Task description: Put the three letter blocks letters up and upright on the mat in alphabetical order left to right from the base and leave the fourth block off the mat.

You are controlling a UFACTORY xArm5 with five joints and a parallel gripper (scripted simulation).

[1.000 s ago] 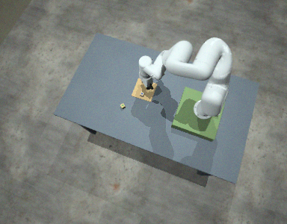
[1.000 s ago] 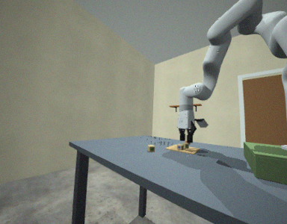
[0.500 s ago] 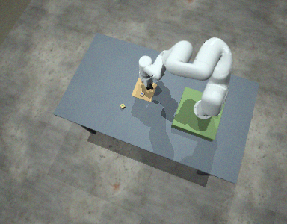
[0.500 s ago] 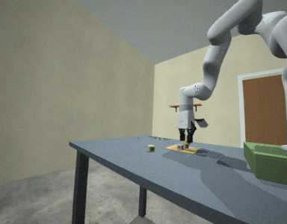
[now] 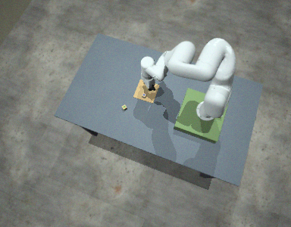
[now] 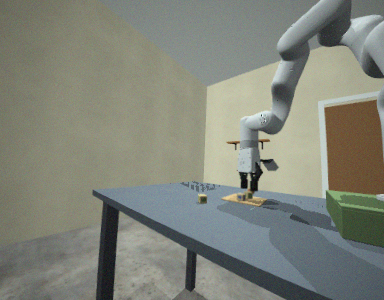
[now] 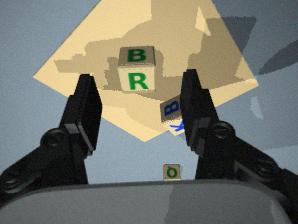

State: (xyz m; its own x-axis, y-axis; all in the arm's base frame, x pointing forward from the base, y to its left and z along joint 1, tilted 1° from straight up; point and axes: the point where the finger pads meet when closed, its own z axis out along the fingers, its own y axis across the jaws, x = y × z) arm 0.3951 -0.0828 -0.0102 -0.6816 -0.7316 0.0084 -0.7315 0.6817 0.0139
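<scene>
The tan mat (image 5: pixel 139 92) (image 7: pixel 80 47) lies on the table. A block (image 6: pixel 250 195) (image 7: pixel 137 80) on it has a bright green R, apparently on top, and a B on a darker side. Another block (image 5: pixel 144 95) (image 6: pixel 241 197) (image 7: pixel 171 108) sits turned near the mat's edge, with a blue K apparently on top, partly behind a finger, and a B on a side. A third block (image 5: pixel 124 107) (image 6: pixel 202 199) (image 7: pixel 171 172) lies off the mat; a green Q shows on its side, its top cut off. I cannot make out a fourth block. My gripper (image 6: pixel 249 188) (image 7: pixel 139 88) is open, just above the R block.
The grey-blue table (image 5: pixel 96 83) (image 6: pixel 157 205) carries the green base block (image 5: pixel 196 132) (image 6: pixel 359 220) under the arm. Arm shadows cross the mat and table. The K block stands close beside one finger in the wrist view.
</scene>
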